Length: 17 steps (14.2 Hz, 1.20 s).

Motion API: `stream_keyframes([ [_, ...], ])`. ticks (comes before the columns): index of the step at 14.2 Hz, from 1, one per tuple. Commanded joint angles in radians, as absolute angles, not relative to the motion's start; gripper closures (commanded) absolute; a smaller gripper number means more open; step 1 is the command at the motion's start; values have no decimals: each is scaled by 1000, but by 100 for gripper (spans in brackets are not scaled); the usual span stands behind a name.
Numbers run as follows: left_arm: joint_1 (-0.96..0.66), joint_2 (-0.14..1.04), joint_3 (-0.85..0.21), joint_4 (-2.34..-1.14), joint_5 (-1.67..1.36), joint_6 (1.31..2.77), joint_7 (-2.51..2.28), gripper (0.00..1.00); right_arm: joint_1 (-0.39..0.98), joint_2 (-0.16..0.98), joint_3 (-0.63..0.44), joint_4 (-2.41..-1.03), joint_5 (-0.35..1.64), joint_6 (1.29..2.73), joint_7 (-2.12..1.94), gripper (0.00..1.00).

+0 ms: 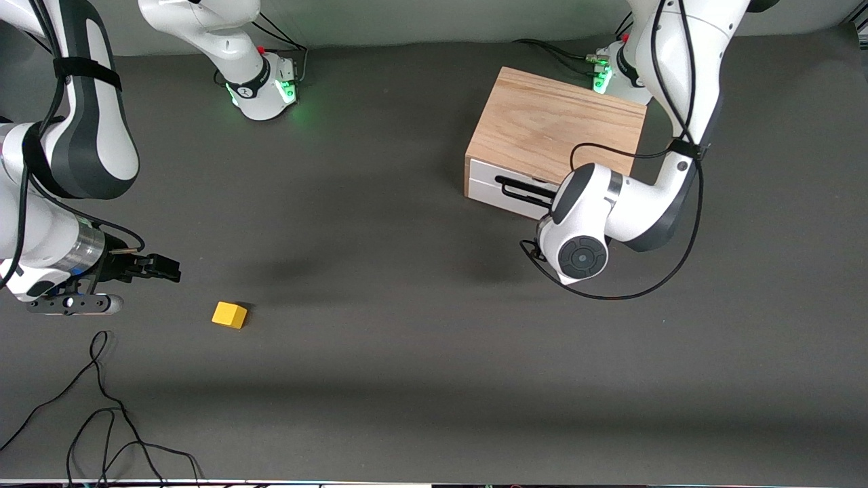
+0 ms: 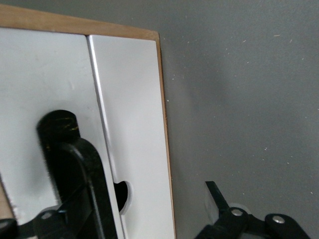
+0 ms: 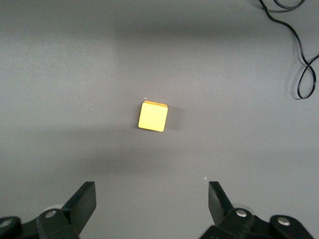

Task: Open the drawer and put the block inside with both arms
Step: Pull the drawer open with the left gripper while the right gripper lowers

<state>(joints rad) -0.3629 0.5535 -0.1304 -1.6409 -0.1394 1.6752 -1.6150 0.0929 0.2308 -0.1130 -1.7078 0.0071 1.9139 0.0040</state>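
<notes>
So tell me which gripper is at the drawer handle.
The left gripper, open around the black handle on the drawer. The right gripper hangs open near the block.

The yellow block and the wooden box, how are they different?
The block is bright yellow; the wooden box is pale oak with a white drawer front.
The block is far smaller than the box.
The block lies toward the right arm's end of the table, nearer the front camera; the box sits toward the left arm's end.
The right end effector is open near the block; the left end effector is at the box's handle.
Both rest on the table.
</notes>
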Motion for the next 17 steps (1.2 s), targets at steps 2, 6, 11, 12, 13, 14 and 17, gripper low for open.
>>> stream_keyframes([
  [2,-380,589,-123,-1634,-152,1700,-1670,0,97,215,-117,-1709,12,1901,8,0],
  [6,-379,609,-121,-1629,-135,1804,-1674,0,97,215,-117,-1704,28,1902,9,0],
  [11,-377,615,-118,-1614,-68,1976,-1671,0,97,225,-115,-1721,55,1936,9,0],
  [12,-374,624,-115,-1596,-66,1988,-1671,0,97,227,-115,-1738,55,1945,9,0],
  [13,-373,633,-114,-1570,-63,1988,-1669,0,97,227,-117,-1761,55,1969,8,0],
  [14,-371,641,-114,-1540,-46,1990,-1669,0,95,227,-117,-1797,55,2017,8,0],
  [17,-368,666,-114,-1471,-32,1997,-1667,0,97,244,-117,-1902,54,2188,5,0],
])
